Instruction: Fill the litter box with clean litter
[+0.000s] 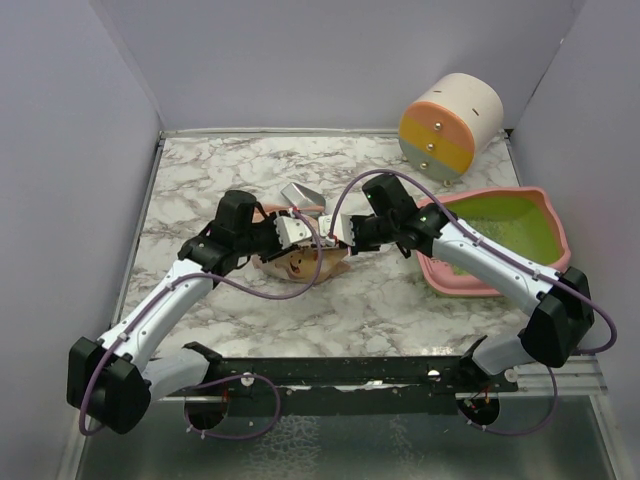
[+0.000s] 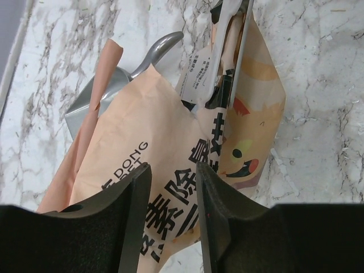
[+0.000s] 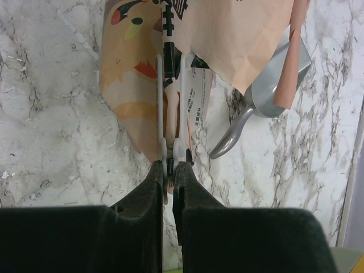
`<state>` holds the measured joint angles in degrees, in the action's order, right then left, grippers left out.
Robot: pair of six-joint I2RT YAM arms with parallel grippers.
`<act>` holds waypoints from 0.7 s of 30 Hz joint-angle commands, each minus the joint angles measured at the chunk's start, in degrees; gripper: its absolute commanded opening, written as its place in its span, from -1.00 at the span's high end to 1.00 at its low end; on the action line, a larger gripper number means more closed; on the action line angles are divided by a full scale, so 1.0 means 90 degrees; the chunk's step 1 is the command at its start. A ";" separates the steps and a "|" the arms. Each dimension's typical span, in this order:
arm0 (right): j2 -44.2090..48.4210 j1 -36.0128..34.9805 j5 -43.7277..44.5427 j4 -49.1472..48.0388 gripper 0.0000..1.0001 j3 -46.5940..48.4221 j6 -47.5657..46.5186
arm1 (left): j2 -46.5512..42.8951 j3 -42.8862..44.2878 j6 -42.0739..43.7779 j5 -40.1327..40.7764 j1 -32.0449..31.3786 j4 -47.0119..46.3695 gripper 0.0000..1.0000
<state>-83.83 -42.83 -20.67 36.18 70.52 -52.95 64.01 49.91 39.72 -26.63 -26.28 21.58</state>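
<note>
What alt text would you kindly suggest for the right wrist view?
The right gripper is shut on a folded edge of the tan paper bag with a cartoon face, standing on the marble table. A silver scoop lies beside it, partly hidden by the bag.

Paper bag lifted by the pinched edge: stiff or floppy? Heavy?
Likely floppy: the bag is creased paper, and the right gripper pinches only one thin edge. Probably has some weight, since it stands upright, though contents are hidden. It stands close to the scoop, so dragging may nudge that.
</note>
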 commanded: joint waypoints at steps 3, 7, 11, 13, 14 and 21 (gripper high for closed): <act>0.0058 -0.0051 -0.0120 -0.0313 0.98 0.0085 0.0091 | -0.0623 -0.0116 0.0081 0.0191 -0.0019 -0.0165 0.16; 0.0081 -0.0056 -0.0231 -0.0377 0.99 0.0096 0.0103 | -0.0763 -0.0201 0.0117 -0.0014 -0.0020 -0.0159 0.13; 0.0046 -0.0056 -0.0327 -0.0387 0.99 0.0151 0.0121 | -0.0645 -0.0332 0.0167 -0.0061 -0.0028 -0.0181 0.11; -0.0019 -0.0056 -0.0409 -0.0380 0.99 0.0243 0.0140 | -0.0640 -0.0397 0.0126 -0.0049 -0.0038 -0.0257 0.11; -0.0064 -0.0056 -0.0469 -0.0370 0.99 0.0297 0.0147 | -0.0665 -0.0442 0.0068 0.0039 -0.0039 -0.0382 0.11; -0.0497 -0.0144 -0.0666 -0.0426 0.99 0.0711 0.0279 | -0.1184 -0.0853 -0.0937 0.0562 -0.0041 -0.1622 0.11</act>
<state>-85.97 -43.07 -24.10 35.31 73.76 -51.24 56.97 43.99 37.15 -24.71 -26.37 15.44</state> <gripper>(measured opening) 0.053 0.442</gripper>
